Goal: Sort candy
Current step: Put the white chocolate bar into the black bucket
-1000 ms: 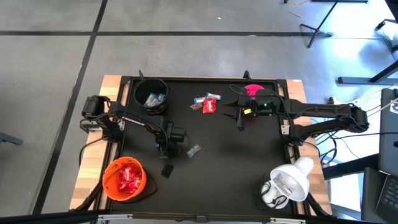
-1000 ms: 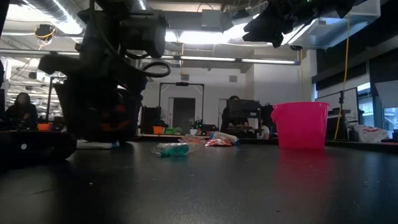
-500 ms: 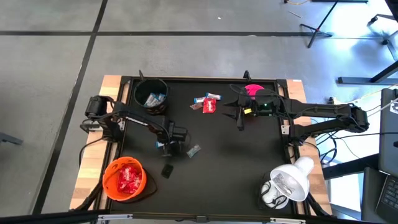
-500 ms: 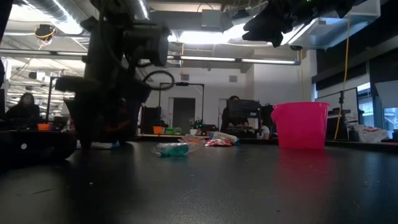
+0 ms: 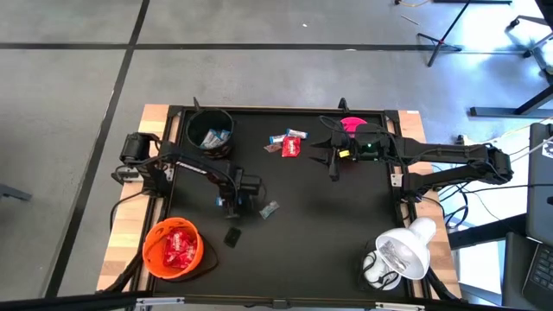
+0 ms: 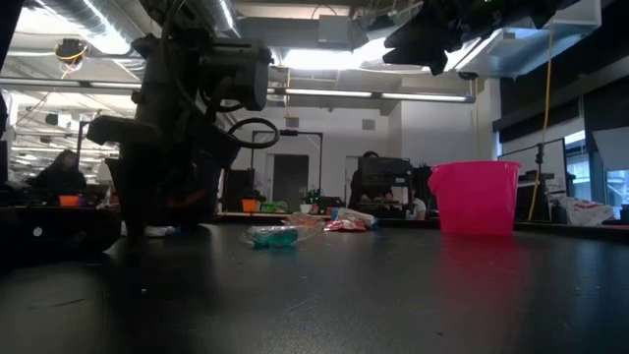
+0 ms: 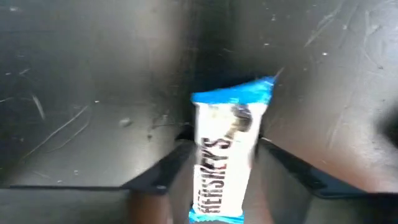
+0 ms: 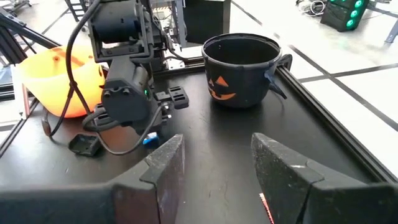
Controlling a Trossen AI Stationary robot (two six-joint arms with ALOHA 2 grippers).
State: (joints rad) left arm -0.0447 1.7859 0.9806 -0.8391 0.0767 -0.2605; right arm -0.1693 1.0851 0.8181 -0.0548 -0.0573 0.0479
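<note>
A blue-and-white candy [image 7: 225,163] lies flat on the black table. My left gripper [image 5: 229,202] points straight down over it, one finger on each long side. Its blue end [image 8: 149,139] shows under that gripper in the right wrist view. A second loose candy [image 5: 270,208] lies just to the right. A small heap of red and blue-and-white candy [image 5: 289,143] sits at the far middle. The black bowl [image 5: 210,134] holds blue-and-white candy, and the orange bowl [image 5: 173,249] holds red candy. My right gripper [image 8: 214,162] hangs open, high over the far right by the pink bowl [image 5: 352,125]. My left gripper has the candy's two long sides [image 7: 198,149] between its two fingers [image 7: 163,177], which come from above and lie across the bar. The candy lies flat on the table, its blue end [image 7: 233,94] sticking out beyond the fingers.
A small flat black object [image 5: 232,236] lies near the orange bowl. A white lamp [image 5: 402,250] stands at the near right corner. Bare black table lies across the middle and near right [image 5: 328,233].
My left gripper has come down toward the table over the blue-and-white candy. The candy has stayed where it lay.
</note>
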